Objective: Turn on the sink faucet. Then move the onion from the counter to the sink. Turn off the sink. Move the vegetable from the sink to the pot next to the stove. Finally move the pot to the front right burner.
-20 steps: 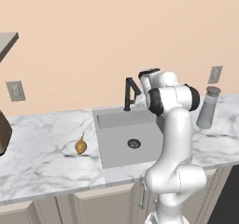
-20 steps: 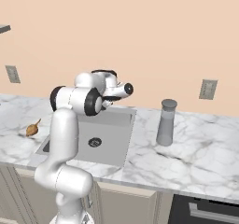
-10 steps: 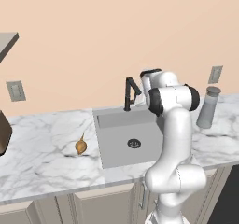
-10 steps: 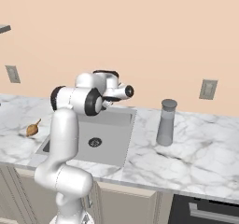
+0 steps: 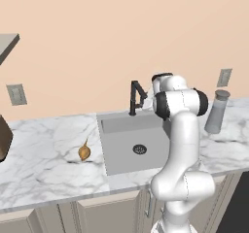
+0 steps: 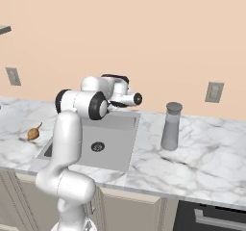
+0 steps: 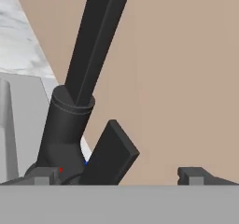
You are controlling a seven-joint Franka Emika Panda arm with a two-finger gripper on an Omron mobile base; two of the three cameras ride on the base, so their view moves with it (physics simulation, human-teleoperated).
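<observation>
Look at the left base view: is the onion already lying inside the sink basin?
No. The onion lies on the marble counter to the left of the sink, outside the basin.

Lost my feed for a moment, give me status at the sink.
Gripper open, at the base of the sink faucet, handle between the fingertips. No water seen. Onion on the counter, left of sink. Nothing in the way.

Kitchen: marble counter (image 5: 44, 149), sink (image 5: 129, 147), black faucet (image 5: 135, 96), cabinets (image 5: 97, 212).
</observation>
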